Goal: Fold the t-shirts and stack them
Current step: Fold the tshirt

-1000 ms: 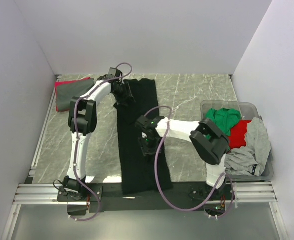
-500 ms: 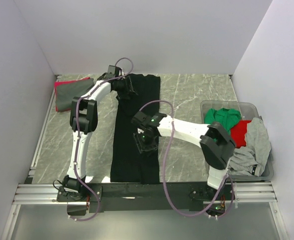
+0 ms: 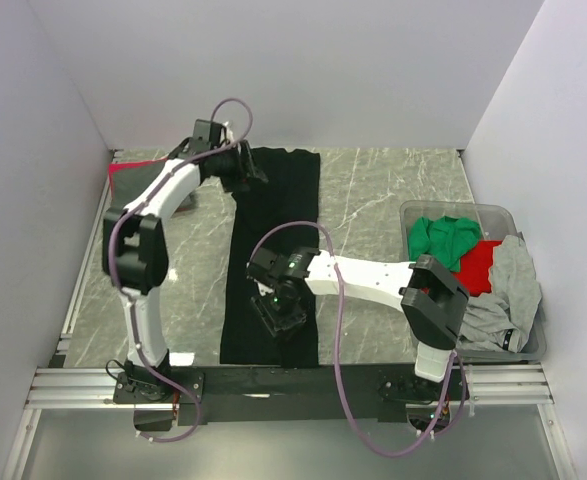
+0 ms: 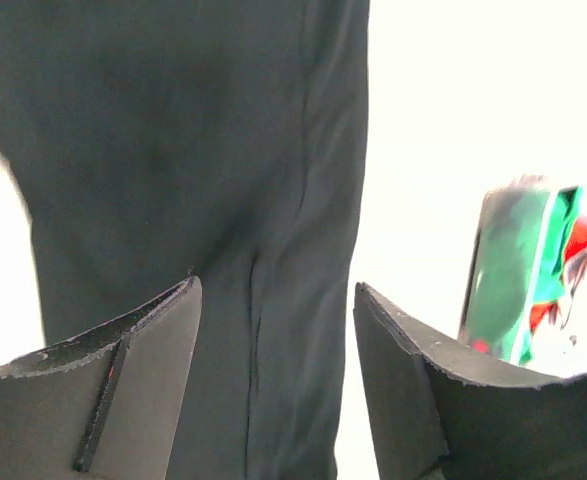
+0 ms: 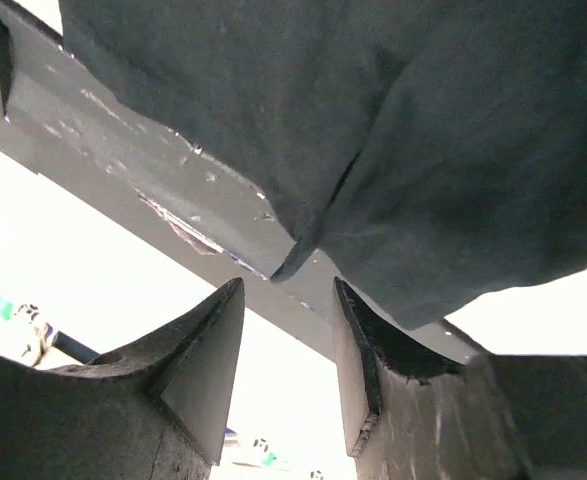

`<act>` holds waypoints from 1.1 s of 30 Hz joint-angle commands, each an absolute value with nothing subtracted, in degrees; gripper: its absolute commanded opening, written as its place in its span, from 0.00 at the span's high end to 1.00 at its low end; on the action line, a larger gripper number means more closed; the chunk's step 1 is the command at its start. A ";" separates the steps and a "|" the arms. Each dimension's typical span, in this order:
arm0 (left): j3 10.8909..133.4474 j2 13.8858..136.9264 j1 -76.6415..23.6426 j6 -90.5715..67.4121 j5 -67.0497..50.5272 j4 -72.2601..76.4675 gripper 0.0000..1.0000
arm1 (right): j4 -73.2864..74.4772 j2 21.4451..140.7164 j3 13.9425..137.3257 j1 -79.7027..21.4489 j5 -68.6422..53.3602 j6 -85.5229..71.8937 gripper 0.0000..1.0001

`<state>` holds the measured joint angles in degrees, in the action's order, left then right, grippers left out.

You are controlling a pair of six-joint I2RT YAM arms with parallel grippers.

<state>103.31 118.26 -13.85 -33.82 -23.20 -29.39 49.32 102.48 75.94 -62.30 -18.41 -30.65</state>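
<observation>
Black soft-cloth t-shirt (image 3: 273, 205), folded into a long strip, is seen from above laid flat on the grey marbled tabletop (image 3: 393, 190), from far edge to near edge. The left hand (image 3: 243, 170) is placed at its far left corner, the right hand (image 3: 281, 318) over its near end. A folded grey-and-red cloth pile (image 3: 131, 195) is kept at the far left corner; a clear plastic bin (image 3: 453, 207) at the right is filled with a green t-shirt (image 3: 443, 238), a red t-shirt (image 3: 478, 265) and a grey t-shirt (image 3: 503, 290). From the left wrist, the left hand is shown released, fingers (image 4: 123, 400) spread, black cloth lying beyond the gap. From the right wrist, the right hand is likewise released, nothing gripped, the shirt's edge just beyond its tips over a dark metal rail (image 5: 103, 140).
</observation>
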 commanded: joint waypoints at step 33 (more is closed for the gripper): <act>62.58 97.29 -14.59 -33.22 -20.74 -26.98 0.33 | 47.99 103.01 71.02 -64.34 -21.53 -35.33 1.00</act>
<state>62.92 99.46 -14.35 -34.09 -21.10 -28.14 45.76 106.19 70.81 -63.72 -22.13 -34.28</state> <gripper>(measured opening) 0.676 0.008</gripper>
